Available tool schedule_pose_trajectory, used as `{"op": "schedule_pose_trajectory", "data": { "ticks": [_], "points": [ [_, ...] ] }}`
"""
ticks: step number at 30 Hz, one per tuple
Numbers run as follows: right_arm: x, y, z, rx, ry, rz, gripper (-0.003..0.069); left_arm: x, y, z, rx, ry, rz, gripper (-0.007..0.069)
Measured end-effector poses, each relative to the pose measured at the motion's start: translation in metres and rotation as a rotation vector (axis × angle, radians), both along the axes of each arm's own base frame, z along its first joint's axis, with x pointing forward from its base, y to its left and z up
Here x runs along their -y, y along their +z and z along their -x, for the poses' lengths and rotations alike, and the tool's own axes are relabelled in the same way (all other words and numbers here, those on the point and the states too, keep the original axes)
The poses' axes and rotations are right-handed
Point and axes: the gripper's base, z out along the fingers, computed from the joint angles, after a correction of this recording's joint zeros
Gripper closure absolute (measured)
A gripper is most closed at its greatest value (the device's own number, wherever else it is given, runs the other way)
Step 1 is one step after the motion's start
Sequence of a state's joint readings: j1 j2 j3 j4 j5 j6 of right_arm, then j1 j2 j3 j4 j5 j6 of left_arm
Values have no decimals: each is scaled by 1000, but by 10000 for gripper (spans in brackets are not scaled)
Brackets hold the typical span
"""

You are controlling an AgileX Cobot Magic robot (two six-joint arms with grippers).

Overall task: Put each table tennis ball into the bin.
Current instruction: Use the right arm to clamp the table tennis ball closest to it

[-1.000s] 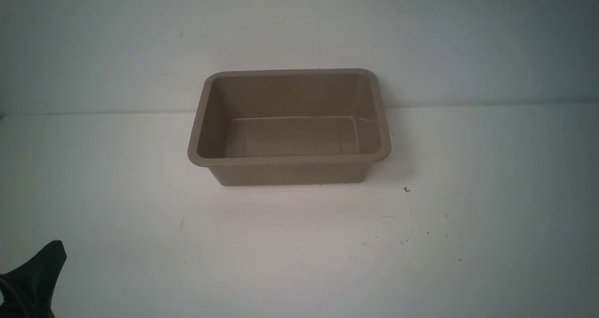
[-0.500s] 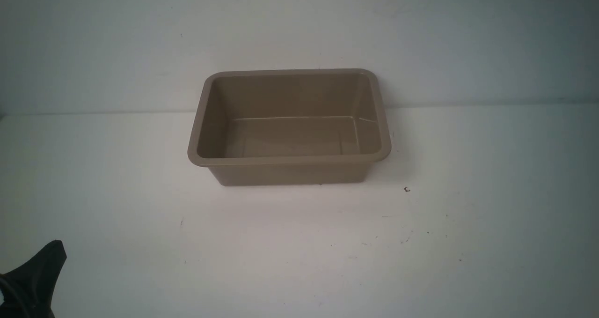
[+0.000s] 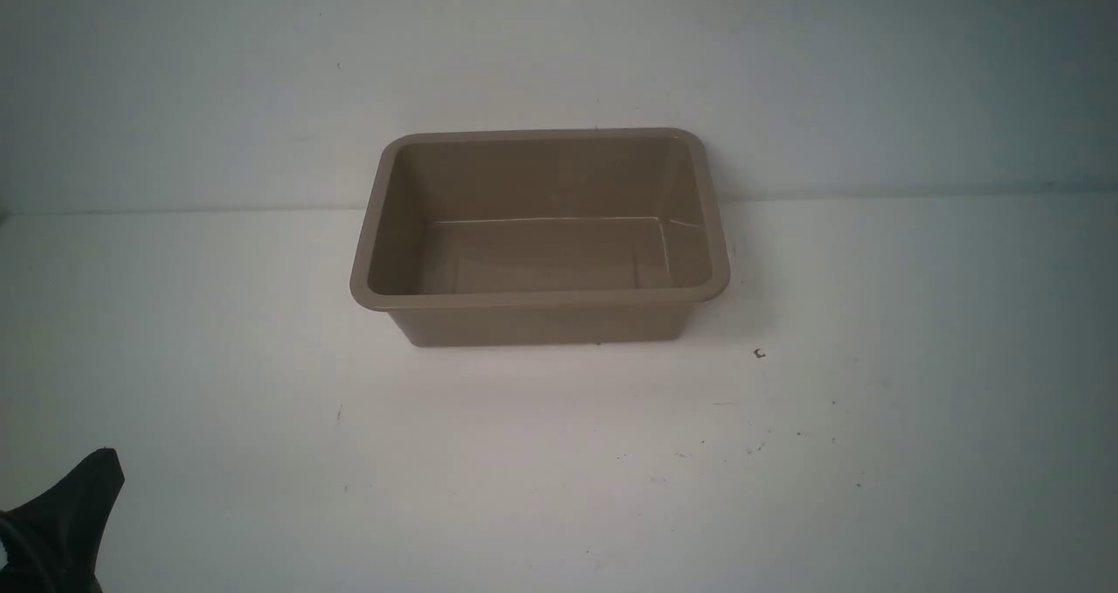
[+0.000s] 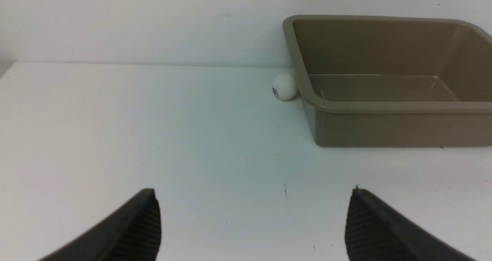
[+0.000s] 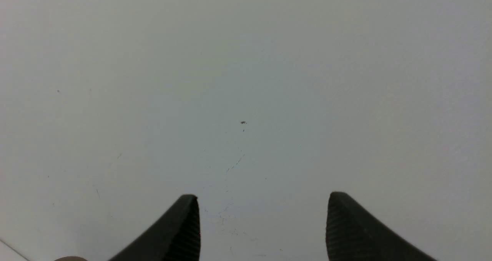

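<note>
The taupe-brown bin (image 3: pixel 541 299) stands at the back middle of the white table, and no ball shows inside it. In the left wrist view one off-white table tennis ball (image 4: pixel 285 86) rests on the table against the bin's (image 4: pixel 399 128) side wall, under its rim. The second ball is out of view, and no ball shows in the front view. My left gripper (image 4: pixel 253 193) is open and empty, well short of the ball; one of its fingers (image 3: pixel 94 486) shows at the front left. My right gripper (image 5: pixel 263 199) most likely holds the second ball over bare table.
The white table meets a pale wall just behind the bin. A small dark mark (image 3: pixel 759 354) lies on the table to the right of the bin, with faint scuffs nearer the front.
</note>
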State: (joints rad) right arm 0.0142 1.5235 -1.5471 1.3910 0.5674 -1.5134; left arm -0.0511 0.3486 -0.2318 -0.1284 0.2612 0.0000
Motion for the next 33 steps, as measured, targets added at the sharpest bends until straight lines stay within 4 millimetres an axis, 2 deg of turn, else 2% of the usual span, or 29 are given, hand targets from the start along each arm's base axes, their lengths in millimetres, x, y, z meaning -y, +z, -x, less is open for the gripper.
{"op": "schedule_pose_trajectory", "data": {
  "ticks": [33],
  "points": [
    [-4, -1, 2, -12, 51, 3, 250, 0, 0, 0, 1, 0, -12, 41]
  ]
}}
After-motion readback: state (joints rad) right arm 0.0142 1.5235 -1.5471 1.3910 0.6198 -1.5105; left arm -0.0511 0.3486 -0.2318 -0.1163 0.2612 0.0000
